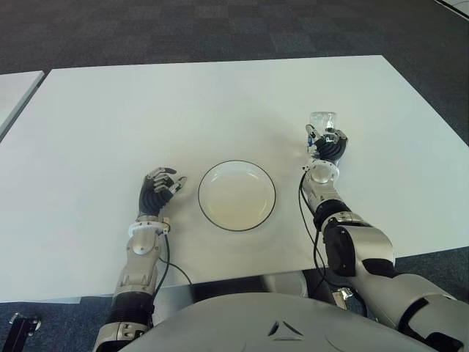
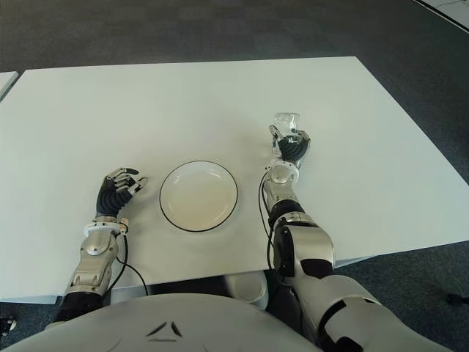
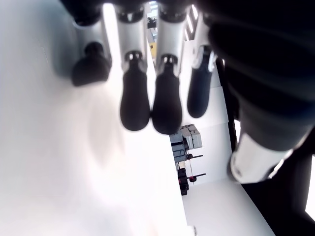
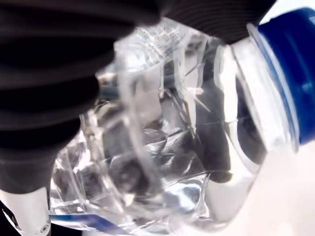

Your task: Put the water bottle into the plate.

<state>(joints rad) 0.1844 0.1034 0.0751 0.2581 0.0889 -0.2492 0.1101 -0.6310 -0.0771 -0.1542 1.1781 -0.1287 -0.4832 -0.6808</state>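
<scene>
dark carpet surrounds a white table (image 1: pixel 146 110) that fills most of the frame. near the centre, slightly low, sits a round white plate (image 1: pixel 237 196) with a thin dark rim, nothing in it. to the right of the plate, in the right middle of the frame, the right hand (image 1: pixel 326 147) is clamped around a clear water bottle (image 1: pixel 322 121); the right wrist view shows crinkled clear plastic (image 4: pixel 162 137) and a blue cap pressed close against the dark fingers (image 4: pixel 54 73). the bottle is well apart from the plate. the left hand (image 1: pixel 157 189) shows at lower left, just beside the plate's left edge, its fingers (image 3: pixel 135 98) loosely apart and holding nothing.
</scene>
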